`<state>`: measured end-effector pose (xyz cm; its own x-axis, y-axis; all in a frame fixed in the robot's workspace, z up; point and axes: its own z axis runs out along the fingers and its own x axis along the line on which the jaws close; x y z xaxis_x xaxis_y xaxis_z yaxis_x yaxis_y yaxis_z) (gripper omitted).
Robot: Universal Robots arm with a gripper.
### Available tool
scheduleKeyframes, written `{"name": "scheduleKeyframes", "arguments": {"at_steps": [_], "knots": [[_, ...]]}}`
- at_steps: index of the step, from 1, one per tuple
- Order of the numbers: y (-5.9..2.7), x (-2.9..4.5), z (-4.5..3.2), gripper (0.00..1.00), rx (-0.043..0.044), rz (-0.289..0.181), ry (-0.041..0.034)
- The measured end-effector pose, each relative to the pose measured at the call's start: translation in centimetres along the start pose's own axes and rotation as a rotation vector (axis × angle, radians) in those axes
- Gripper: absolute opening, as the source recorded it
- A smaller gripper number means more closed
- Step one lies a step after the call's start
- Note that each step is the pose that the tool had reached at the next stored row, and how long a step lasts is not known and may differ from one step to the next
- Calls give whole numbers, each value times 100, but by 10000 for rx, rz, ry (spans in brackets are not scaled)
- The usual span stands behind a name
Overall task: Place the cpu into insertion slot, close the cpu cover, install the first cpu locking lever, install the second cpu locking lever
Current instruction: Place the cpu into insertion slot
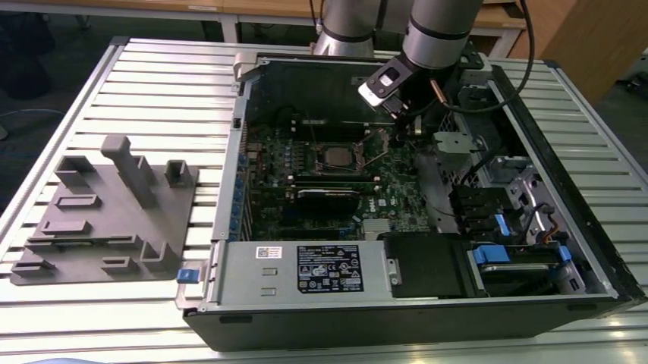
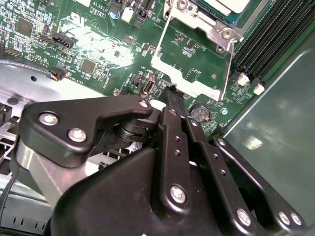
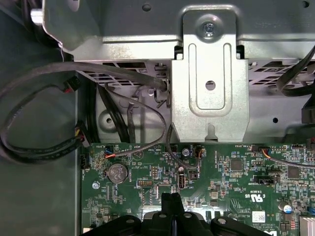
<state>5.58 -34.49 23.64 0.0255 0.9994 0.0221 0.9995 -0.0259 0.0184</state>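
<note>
Slatted desk (image 1: 152, 76) carries the open computer case (image 1: 405, 326), centre of the exterior view. Hand (image 1: 403, 130) is upper centre, fingers (image 3: 166, 204) pressed together, tips at the raised cpu cover (image 2: 184, 81). Insertion slot (image 1: 339, 155) mid-frame, cpu (image 2: 234, 4) seated in it.

Arm (image 1: 442, 26): silver-grey tubes, black ring at the joint, black cable (image 1: 526, 45) hanging off it. Black-and-white block (image 1: 383, 85) at the wrist. Gripper (image 2: 172, 92): matte black linkage bars and rounded plates, silver screws (image 2: 177, 193) at the pivots.
</note>
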Motion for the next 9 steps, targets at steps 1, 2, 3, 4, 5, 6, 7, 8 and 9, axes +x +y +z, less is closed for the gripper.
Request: {"name": "scheduleKeyframes", "arguments": {"at_steps": [1,2,3,4,5,6,7,8,9], "knots": [[0,0,0,10,41,1,-1],[-1,0,0,10,47,2,-2],[-1,0,0,10,48,3,-3],[-1,0,0,10,49,3,-3],[-1,0,0,10,50,4,-3],[-1,0,0,10,51,3,-3],[-1,0,0,10,51,3,-3],[-1,0,0,10,51,4,-3],[-5,0,0,10,52,3,-2]]}}
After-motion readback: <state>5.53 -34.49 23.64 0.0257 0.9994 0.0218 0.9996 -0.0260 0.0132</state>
